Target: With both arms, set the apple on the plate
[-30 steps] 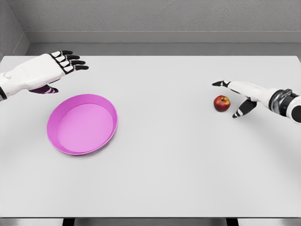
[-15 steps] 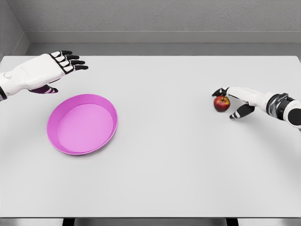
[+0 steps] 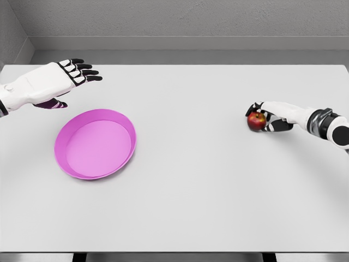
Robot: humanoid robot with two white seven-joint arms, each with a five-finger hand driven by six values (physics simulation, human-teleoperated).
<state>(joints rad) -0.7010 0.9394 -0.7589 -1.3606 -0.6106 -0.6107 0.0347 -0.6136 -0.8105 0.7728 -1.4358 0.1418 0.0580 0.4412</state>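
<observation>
Curling around the apple (image 3: 256, 120), the right hand (image 3: 271, 117) has its dark fingers (image 3: 254, 106) draped over the top and far side of the fruit, with the thumb low on the near side; the grip looks closed on it, though how firmly cannot be told. The apple sits on the white bench (image 3: 207, 180), well apart from the pink plate (image 3: 127, 123) on the left. A shallow, sideways hold on a round, smooth fruit could let it roll out as it lifts. The left hand (image 3: 52, 82) hovers beyond the plate, fingers spread and holding nothing; a handover across that wide gap risks a drop if mistimed.
</observation>
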